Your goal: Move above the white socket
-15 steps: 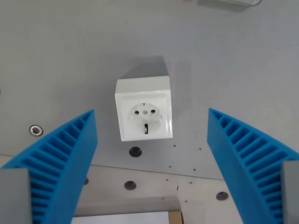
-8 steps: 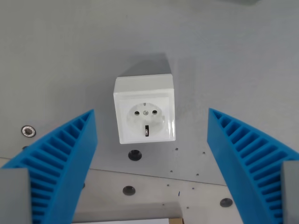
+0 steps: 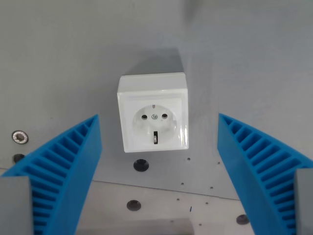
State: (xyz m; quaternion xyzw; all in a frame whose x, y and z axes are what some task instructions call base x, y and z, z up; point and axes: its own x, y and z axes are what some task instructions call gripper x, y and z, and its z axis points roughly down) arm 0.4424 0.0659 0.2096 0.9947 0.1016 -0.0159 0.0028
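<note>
Gripper (image 3: 156, 142) spread wide, holding nothing. White socket (image 3: 153, 113) seen between the two blue fingers (image 3: 63, 166), about centred side to side, just ahead of their tips, face up on the grey table (image 3: 73, 54). Only slight forward travel judged needed.
</note>
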